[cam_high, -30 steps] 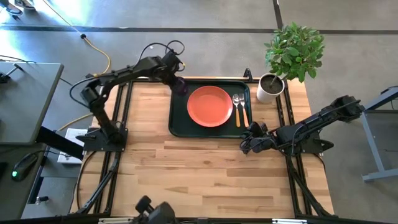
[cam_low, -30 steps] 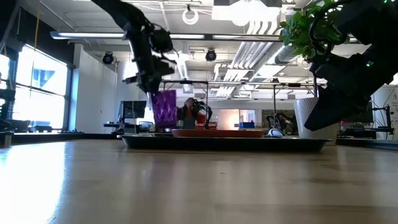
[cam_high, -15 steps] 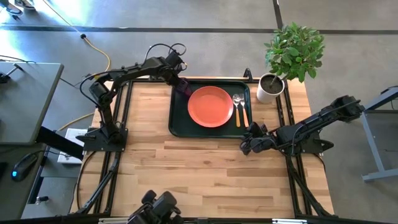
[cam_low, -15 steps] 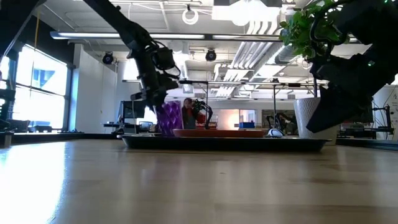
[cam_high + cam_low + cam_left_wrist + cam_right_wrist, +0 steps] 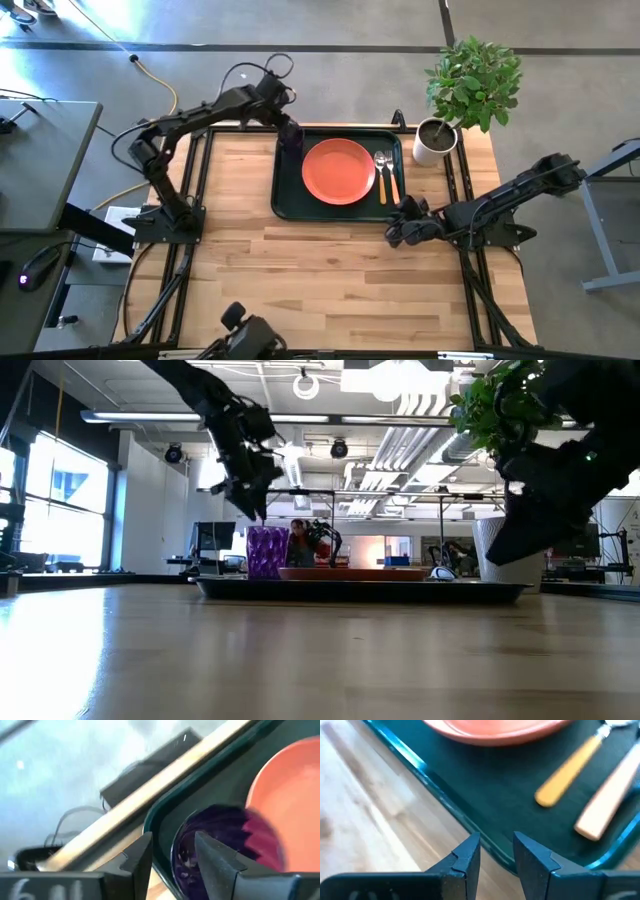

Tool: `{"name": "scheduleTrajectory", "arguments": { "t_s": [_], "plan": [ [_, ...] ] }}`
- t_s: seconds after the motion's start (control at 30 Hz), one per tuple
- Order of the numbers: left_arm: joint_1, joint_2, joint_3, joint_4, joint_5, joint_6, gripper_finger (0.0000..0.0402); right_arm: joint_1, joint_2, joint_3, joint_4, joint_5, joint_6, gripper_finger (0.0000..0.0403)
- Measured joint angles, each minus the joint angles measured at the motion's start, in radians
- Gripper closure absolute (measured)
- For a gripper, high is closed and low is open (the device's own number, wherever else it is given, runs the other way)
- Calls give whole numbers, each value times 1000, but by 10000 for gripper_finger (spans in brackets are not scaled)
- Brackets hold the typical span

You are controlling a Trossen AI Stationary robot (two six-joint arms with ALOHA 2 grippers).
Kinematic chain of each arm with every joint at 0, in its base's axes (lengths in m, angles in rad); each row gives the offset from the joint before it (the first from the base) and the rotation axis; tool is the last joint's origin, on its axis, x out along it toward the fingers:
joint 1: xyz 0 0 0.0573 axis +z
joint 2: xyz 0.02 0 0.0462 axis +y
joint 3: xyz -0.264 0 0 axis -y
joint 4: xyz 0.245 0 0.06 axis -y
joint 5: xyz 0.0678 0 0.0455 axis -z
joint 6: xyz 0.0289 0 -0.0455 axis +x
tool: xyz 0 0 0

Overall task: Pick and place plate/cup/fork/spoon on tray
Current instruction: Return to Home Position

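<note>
The cup stands upright in the tray's far left corner, just beside the plate, which lies flat in the middle of the tray. In the low view the cup rests on the tray with clear air between its rim and the left gripper above it. In the left wrist view the cup sits beyond the fingers, which are spread with nothing between them, and the plate's edge touches or overlaps the cup's far side; which one, I cannot tell. The spoon and fork lie side by side along the tray's right side, heads pointing to the far edge, spoon nearer the plate. The right gripper hangs low over the table just off the tray's near right corner, its fingers a little apart and empty, with the two handles in view past them. A potted plant stands on the table's far right corner, close to the tray.
</note>
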Motion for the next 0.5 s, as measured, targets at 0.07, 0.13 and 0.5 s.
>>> {"name": "scheduleTrajectory", "arguments": {
  "t_s": [0.07,0.13,0.5],
  "plan": [
    [-9,-46,0,13,-3,19,255,5,-1,28,-4,-1,-35,295],
    [-23,-99,0,14,-4,49,251,19,-2,71,-31,21,-77,295],
    [-236,-475,-423,544,-6,33,268,150,-2,402,-479,295,-96,295]
  ]
}}
